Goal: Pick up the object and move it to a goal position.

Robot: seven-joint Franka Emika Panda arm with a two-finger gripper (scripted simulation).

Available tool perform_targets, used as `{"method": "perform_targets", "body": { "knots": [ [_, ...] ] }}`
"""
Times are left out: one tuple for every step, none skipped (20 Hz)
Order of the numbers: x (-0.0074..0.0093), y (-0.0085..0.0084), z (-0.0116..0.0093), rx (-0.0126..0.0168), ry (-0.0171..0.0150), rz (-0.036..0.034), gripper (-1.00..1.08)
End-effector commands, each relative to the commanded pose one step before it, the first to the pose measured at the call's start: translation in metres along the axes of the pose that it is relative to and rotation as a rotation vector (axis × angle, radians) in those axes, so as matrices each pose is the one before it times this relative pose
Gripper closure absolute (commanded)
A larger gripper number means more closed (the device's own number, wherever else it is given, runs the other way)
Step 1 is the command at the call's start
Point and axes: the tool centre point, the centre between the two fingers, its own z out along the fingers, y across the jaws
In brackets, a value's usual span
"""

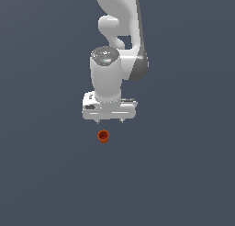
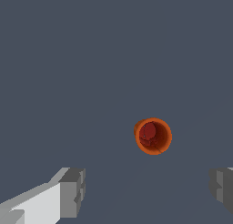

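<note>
Grey fingertips are seen nearest the wrist camera, one at each lower corner of that view, set wide apart with nothing between them: the claw is spread and empty. In the exterior view the two short tips are seen poking down below the white hand body, with bare grey floor beneath them.

The cup is a small orange-red cylinder with a darker hollow inside. It stands upright on the floor, its open mouth facing up toward the wrist camera, so its long axis is vertical and roughly parallel to the fingers. No contact with the claw is shown; a clear gap is seen between the tips and the cup's rim.

The relation that matters for the coming move is the offset. The cup is not centred between the tips: in the wrist view it is seen ahead of the line joining the two fingertips and nearer the finger at that view's right edge. In the exterior view it lies below the claw and slightly toward the exterior view's left of the claw's midline.

The approach is judged unfinished. A small sideways correction is likely needed before a descent, so that the cup sits squarely between the tips. No goal marker can be made out in either view.
</note>
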Motion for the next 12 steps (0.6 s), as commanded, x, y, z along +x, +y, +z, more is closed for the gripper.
{"method": "perform_targets", "body": {
  "knots": [
    [0.00148, 0.00693, 0.01511, 0.00033, -0.00949, -0.02613, -0.92],
    [0.00066, 0.00321, 0.00714, 0.00046, -0.00413, -0.01280, -0.92],
    [0.00058, 0.00345, 0.00771, 0.00066, -0.00440, -0.01373, -0.92],
    [0.00043, 0.00337, 0.00756, 0.00083, -0.00426, -0.01336, -0.92],
    [0.00028, 0.00312, 0.00704, 0.00093, -0.00391, -0.01235, -0.92],
    [0.00016, 0.00287, 0.00650, 0.00098, -0.00356, -0.01133, -0.92],
    [0.00006, 0.00260, 0.00597, 0.00101, -0.00323, -0.01036, -0.92],
    [-0.00002, 0.00236, 0.00541, 0.00100, -0.00289, -0.00933, -0.92],
    [-0.00007, 0.00209, 0.00486, 0.00097, -0.00256, -0.00835, -0.92],
    [-0.00010, 0.00184, 0.00430, 0.00091, -0.00224, -0.00736, -0.92],
    [-0.00012, 0.00160, 0.00373, 0.00083, -0.00192, -0.00636, -0.92],
    [-0.00013, 0.00135, 0.00316, 0.00073, -0.00161, -0.00537, -0.92]
  ]
}}
